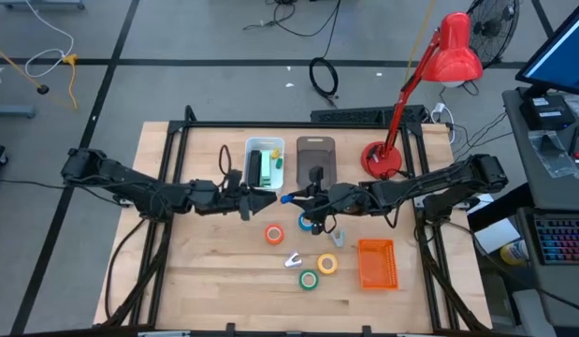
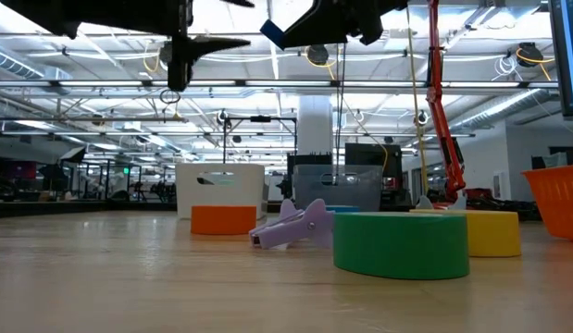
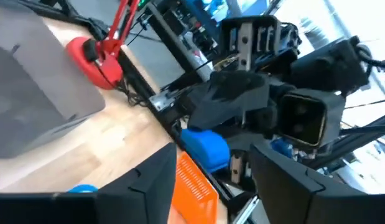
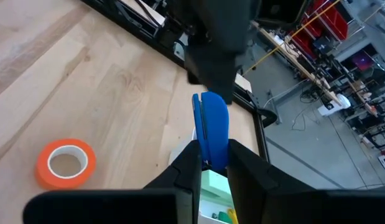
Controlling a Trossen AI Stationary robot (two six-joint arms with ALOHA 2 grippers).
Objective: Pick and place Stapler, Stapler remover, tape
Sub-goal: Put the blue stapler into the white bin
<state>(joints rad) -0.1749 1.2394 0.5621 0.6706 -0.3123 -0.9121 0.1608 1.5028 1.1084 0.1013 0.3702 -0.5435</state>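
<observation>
Your right gripper [image 4: 212,163] pinches the blue stapler [image 4: 211,127] aloft; left gripper [image 1: 254,200] state unclear. Centre over the white bin [image 1: 265,148] before you release.

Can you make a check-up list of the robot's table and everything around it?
Surface: wooden table, bare at its left.
Job's things: orange tape, yellow tape, green tape and purple staple remover lie loose.
Clutter: white bin, grey bin, orange basket, red lamp.
Grippers: left gripper jaws open, above the table; right gripper jaws shut on a blue object.
Cables: black coil on the floor.
Surroundings: fan.
</observation>
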